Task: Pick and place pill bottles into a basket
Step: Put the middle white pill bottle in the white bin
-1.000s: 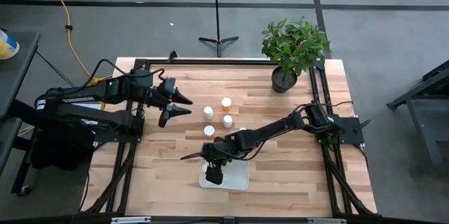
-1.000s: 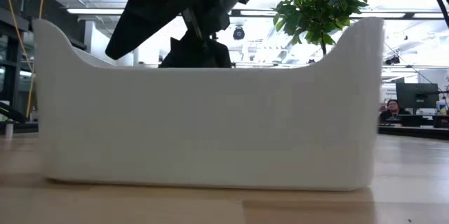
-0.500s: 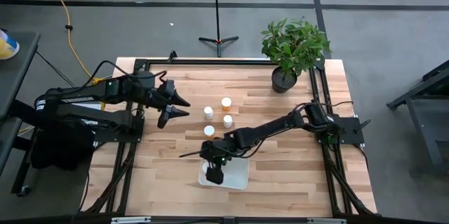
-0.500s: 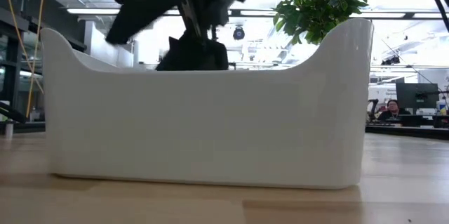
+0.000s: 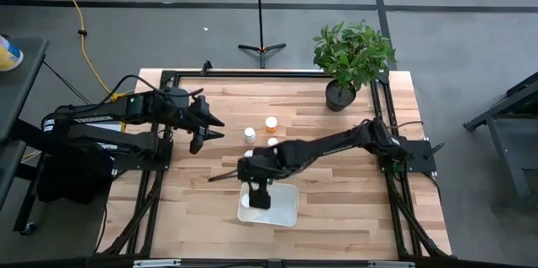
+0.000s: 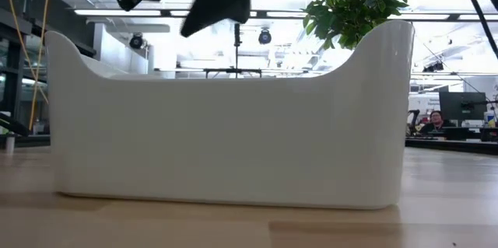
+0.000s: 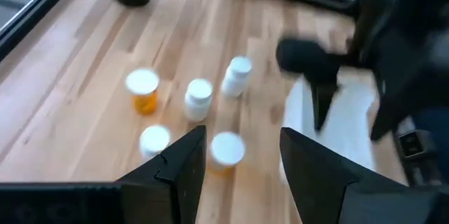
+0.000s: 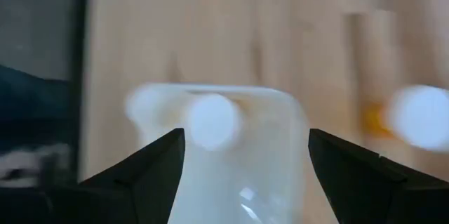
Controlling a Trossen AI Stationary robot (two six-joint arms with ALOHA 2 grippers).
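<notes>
Bare tabletop [image 5: 193, 209] lay open to the left of the right gripper [image 5: 259, 198] — wood clear to the table's edge, with the left gripper [image 5: 208, 123] waiting well off over the far left part, its fingers [image 7: 184, 168] spread and empty. That right gripper hung above the near-left end of the basket [image 5: 282, 209], which sat close to the table's front edge; its two fingers [image 8: 147, 171] stood apart with nothing between them. Below it, inside the basket, one white-capped bottle [image 8: 212, 120] rested near the wall. Beyond the gripper, toward the table's far side, the other pill bottles [image 5: 271, 123] stood loosely grouped on the wood — five showed in the left wrist view, two with orange bodies [image 7: 143, 91]. Farther right, past the arm, a potted plant [image 5: 351, 58] stood at the far right corner, open wood around it.
</notes>
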